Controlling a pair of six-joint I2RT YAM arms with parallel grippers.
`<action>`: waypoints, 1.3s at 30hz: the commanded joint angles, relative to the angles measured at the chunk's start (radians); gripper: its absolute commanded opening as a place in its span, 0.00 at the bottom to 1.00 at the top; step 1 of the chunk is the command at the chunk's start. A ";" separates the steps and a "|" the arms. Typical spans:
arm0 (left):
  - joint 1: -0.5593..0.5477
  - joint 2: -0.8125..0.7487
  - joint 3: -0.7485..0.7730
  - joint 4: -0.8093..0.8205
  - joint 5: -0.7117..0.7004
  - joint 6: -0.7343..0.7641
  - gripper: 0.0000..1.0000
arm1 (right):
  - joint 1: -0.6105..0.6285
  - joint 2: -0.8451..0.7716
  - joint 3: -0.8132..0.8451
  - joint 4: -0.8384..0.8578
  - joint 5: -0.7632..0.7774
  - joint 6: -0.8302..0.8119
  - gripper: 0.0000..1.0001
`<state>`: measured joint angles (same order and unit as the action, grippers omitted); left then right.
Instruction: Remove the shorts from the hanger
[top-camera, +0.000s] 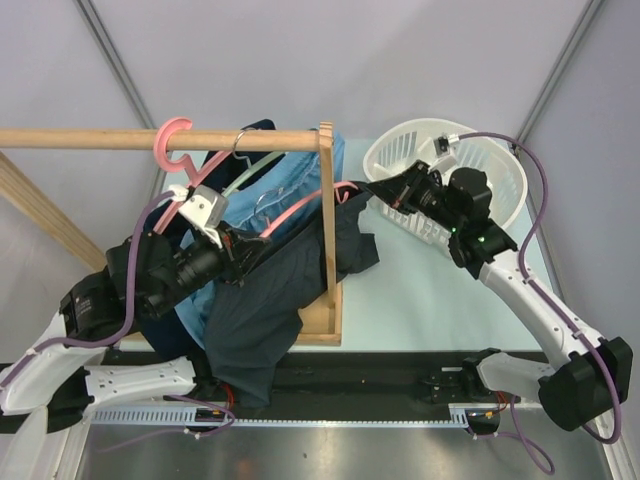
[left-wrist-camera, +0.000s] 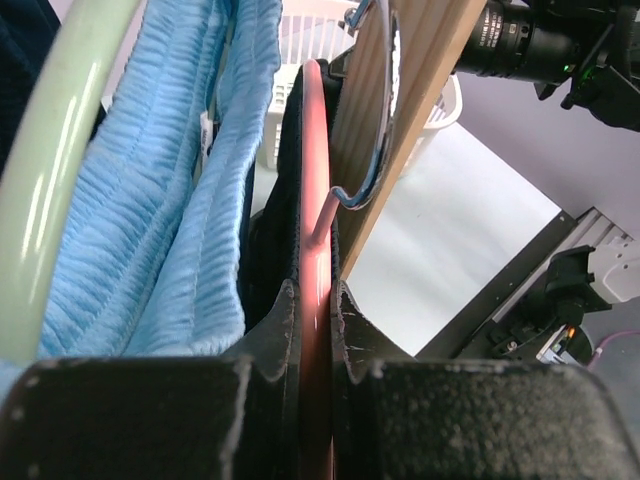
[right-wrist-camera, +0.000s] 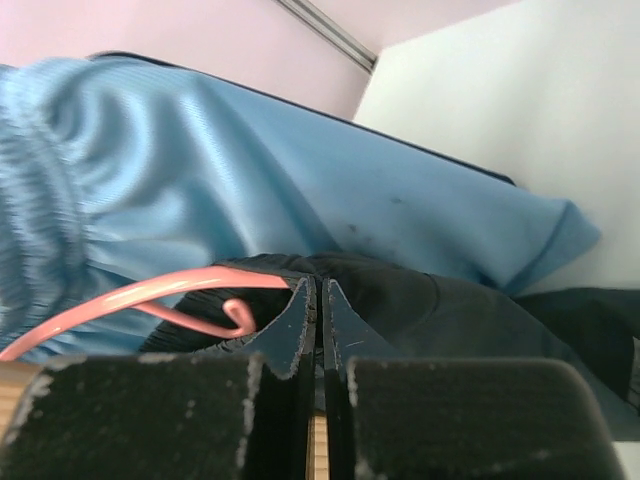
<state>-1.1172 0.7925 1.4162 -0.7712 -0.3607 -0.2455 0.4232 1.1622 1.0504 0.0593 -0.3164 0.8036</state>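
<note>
Left gripper (left-wrist-camera: 315, 297): jaws pressed together on the arm of the pink hanger (left-wrist-camera: 313, 180). The dark shorts (top-camera: 270, 295) are draped from that hanger, hanging off the wooden rack (top-camera: 80, 138). Right gripper (right-wrist-camera: 316, 290): jaws nearly touching, apparently pinching a thin fold of dark waistband beside the hanger's end; hard to confirm. Light blue shorts (right-wrist-camera: 300, 190) hang behind on a pale green hanger (left-wrist-camera: 45, 190).

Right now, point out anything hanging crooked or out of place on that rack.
The pink hanger hangs skewed off the wooden rod, clamped in the left hand. The dark shorts sag lopsided from it, draped across the upright post.
</note>
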 joint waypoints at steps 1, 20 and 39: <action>-0.006 -0.091 0.001 0.150 -0.003 -0.023 0.00 | -0.057 0.010 -0.072 -0.087 0.114 -0.052 0.00; -0.006 -0.102 -0.062 0.286 -0.012 0.003 0.00 | 0.068 0.014 -0.116 -0.078 0.091 -0.168 0.00; -0.006 -0.122 -0.310 0.779 -0.050 0.203 0.00 | 0.091 0.048 0.060 -0.022 -0.122 -0.090 0.00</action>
<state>-1.1172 0.6216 1.0618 -0.0593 -0.4194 -0.0738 0.5064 1.2041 1.0195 -0.0021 -0.4175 0.7067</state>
